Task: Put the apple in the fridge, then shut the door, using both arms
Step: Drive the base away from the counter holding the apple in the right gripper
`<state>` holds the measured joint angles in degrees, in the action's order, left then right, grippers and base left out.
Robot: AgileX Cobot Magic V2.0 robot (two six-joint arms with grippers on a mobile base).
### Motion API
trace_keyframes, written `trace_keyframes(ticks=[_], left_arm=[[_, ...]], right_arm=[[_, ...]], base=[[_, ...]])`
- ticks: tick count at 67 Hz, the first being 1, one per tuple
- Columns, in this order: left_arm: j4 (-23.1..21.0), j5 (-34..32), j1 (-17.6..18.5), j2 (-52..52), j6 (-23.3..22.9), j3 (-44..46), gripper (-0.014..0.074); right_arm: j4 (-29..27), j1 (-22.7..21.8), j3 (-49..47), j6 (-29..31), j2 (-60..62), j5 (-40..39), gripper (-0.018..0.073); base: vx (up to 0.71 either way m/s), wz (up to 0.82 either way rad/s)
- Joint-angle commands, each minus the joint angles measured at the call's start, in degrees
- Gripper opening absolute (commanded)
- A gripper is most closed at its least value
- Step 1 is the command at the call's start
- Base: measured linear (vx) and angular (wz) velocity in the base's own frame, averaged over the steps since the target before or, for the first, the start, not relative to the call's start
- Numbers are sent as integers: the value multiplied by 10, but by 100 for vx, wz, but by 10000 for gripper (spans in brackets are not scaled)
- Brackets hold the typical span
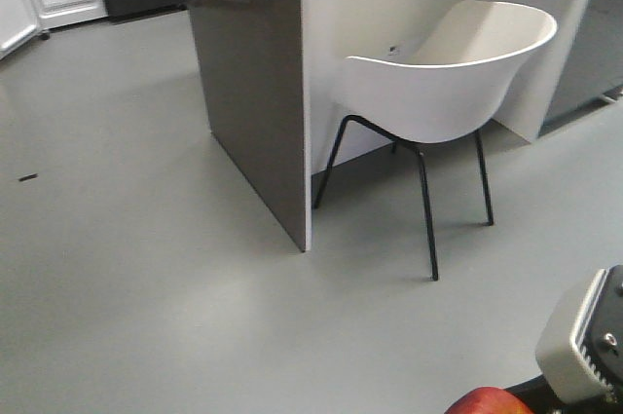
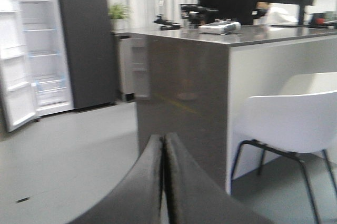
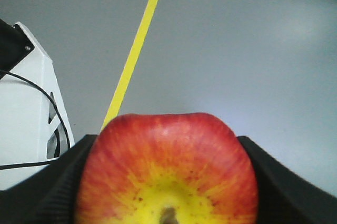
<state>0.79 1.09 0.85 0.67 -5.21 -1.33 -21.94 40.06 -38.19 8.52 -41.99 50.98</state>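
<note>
The apple [image 3: 167, 155] sits wedged tight within the right hand's [image 3: 168, 182] grip.

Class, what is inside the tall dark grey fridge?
In the tall dark grey fridge, white shelves with blue strips show, nothing visible on them. Its top is out of frame; the bottom drawer's contents are blurred.

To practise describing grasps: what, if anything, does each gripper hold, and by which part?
The right gripper holds the apple, jaws pressing its opposite sides, dimple toward the camera. The left gripper is shut on nothing.
</note>
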Motion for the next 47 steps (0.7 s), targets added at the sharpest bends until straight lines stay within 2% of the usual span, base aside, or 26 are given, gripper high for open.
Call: trace_keyframes(ticks=[1,23,47], left_arm=[[-2,-43,-1,7,-5,9,-6],[-2,-43,-1,7,-5,9,-6],[-2,-43,-1,7,-5,9,-6]], right_arm=[[-13,-1,-16,4,2,-32,159],[-13,-1,-16,4,2,-34,159],[-13,-1,-16,4,2,-34,159]], base=[[-2,62],[0,57],[4,36]])
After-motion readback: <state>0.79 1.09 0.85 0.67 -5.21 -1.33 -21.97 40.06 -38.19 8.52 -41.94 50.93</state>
